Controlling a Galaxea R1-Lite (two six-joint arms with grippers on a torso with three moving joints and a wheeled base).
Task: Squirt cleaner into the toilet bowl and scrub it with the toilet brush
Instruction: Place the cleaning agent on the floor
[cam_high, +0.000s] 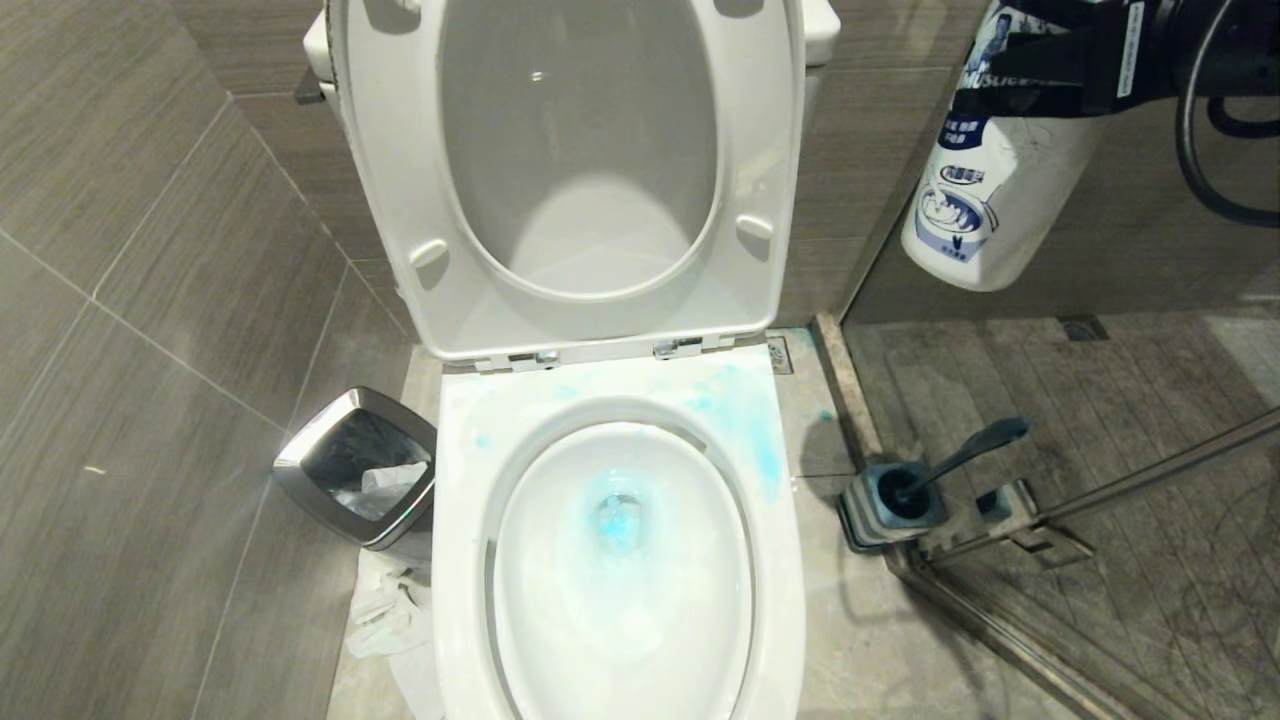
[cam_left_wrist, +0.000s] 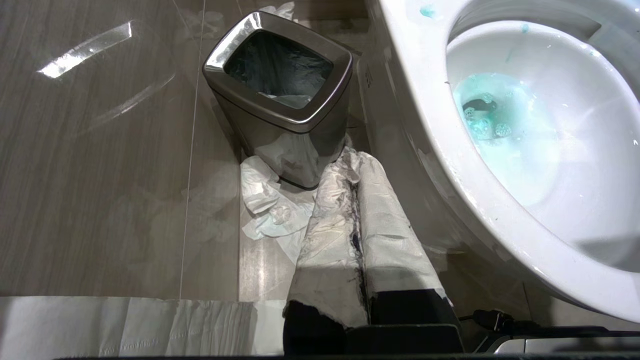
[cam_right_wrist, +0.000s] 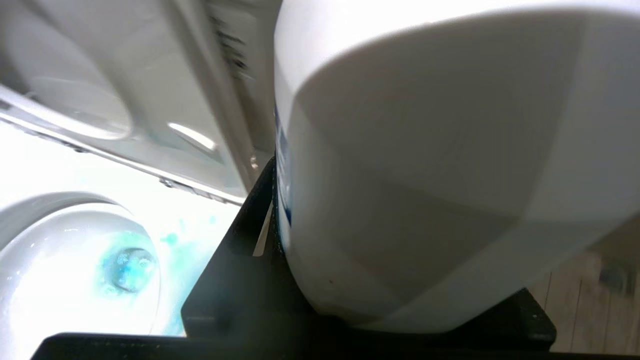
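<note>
1. In the head view, the toilet bowl (cam_high: 620, 570) is met nearest the camera; blue cleaner is seen pooled at its drain and smeared over the rim on the side toward the toilet brush (cam_high: 950, 465).
2. The cleaner (cam_high: 985, 200) is seen held in the air, well apart from the bowl and up beside the raised toilet seat (cam_high: 575, 170), on the brush's side of it. The right gripper (cam_high: 1050, 65) is clamped across its upper body, base hanging down; the cap is cut off by the frame.
3. The brush is seen standing in its holder (cam_high: 885, 510) on the floor beside the bowl, handle leaning away from the bowl. A waste bin (cam_high: 360, 465) is found on the bowl's other side.
4. In the left wrist view, the left gripper (cam_left_wrist: 357, 280) is seen nearest, its fingers wrapped in white paper and pressed together on nothing. It is parked low beside the bowl (cam_left_wrist: 500, 200), with the bin (cam_left_wrist: 280, 85) and crumpled paper (cam_left_wrist: 270, 210) just beyond.
5. In the right wrist view, the bottle (cam_right_wrist: 440, 165) fills the frame, gripped between the black fingers (cam_right_wrist: 240, 240); the bowl (cam_right_wrist: 75, 270) lies beyond it.
6. The bottle is judged light, smooth and squeezable, best held at mid-body. The brush is judged stiff and light, best taken by its handle's free end.
7. Only the head view shows the brush; only the left wrist view shows the floor paper closely.
</note>
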